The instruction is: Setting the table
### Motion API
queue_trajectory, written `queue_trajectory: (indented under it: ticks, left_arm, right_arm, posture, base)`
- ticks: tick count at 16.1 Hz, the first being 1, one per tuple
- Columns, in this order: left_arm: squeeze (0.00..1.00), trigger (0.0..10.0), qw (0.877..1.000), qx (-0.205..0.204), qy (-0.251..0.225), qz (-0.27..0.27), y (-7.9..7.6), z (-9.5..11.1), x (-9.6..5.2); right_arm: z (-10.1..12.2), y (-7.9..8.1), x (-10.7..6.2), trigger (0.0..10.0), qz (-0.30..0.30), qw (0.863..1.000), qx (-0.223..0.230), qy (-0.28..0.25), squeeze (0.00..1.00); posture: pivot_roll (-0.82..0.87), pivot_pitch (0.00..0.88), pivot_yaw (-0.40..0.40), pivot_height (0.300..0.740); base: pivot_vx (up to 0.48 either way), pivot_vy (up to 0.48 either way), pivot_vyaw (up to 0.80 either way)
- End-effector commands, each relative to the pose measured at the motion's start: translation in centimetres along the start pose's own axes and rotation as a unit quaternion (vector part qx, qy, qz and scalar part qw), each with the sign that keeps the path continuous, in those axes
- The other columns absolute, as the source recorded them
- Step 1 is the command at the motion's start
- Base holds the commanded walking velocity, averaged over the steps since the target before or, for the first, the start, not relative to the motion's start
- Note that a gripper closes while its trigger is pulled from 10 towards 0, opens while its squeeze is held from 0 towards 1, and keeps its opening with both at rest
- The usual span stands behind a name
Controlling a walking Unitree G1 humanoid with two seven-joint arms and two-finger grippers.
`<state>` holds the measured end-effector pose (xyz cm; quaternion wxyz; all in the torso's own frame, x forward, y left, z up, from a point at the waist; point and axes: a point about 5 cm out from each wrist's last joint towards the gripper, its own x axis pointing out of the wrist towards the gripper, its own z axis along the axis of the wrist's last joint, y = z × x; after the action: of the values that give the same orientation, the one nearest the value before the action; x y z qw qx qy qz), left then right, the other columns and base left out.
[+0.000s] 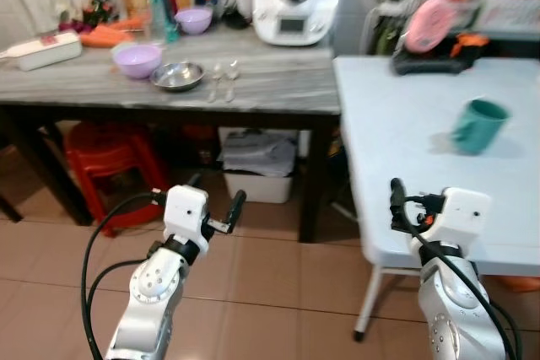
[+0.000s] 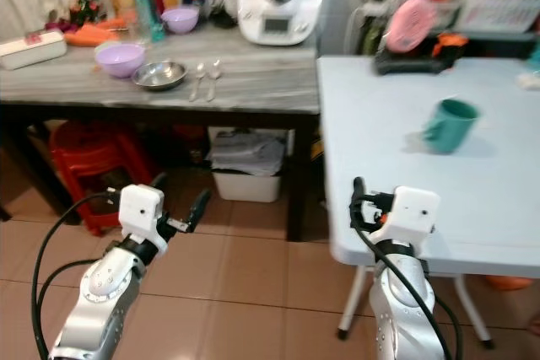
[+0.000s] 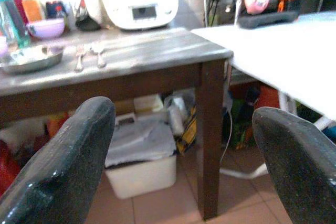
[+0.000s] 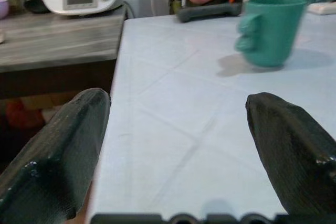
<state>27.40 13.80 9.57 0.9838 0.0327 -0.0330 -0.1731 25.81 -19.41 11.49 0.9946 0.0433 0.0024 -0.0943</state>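
Both end effectors, left (image 1: 216,205) and right (image 4: 178,150), gape wide, empty. Spoons (image 1: 223,81) on worktop (image 1: 278,90): light, stiff, slippery; pinch mid-handle.

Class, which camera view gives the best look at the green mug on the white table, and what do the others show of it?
The right wrist view: the green mug is large, sharp, handle visible, upright on the white table. Both eye views show it small and blurred. The left wrist view looks toward the grey table.

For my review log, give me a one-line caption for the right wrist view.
Open right gripper hovers low over the pale blue table, facing a teal mug standing upright farther in.
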Motion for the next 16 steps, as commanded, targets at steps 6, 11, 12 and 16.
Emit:
queue_trajectory:
  ticks: [6, 11, 12, 16]
  left_arm:
    - [0.00, 10.0, 1.000, 0.006, 0.005, 0.007, 0.90, -0.01, -0.23]
    - [0.00, 10.0, 1.000, -0.008, -0.007, -0.017, 0.56, 0.25, -0.27]
    - [0.00, 10.0, 1.000, -0.015, -0.005, -0.025, 0.45, 0.22, -0.31]
    - [0.00, 10.0, 0.998, -0.029, -0.009, -0.051, 0.17, 0.28, -0.48]
  right_arm:
    - [0.01, 0.92, 0.28, 10.0, 0.011, 1.000, 0.007, -0.001, 0.00]
    - [-0.07, 1.16, 0.30, 10.0, 0.014, 1.000, 0.006, -0.002, 0.00]
    - [-0.07, 1.16, 0.31, 10.0, 0.015, 1.000, 0.005, -0.003, 0.00]
    - [-0.13, 1.10, 0.33, 10.0, 0.010, 1.000, 0.008, -0.002, 0.00]
  posture:
    - [-0.10, 0.000, 0.022, 0.740]
    - [-0.10, 0.000, 0.025, 0.740]
    - [-0.10, 0.000, 0.025, 0.740]
    - [-0.10, 0.000, 0.022, 0.740]
  base:
    - [0.000, -0.328, 0.00]
    - [0.000, -0.132, 0.00]
    - [0.000, 0.000, 0.00]
    - [0.000, 0.000, 0.00]
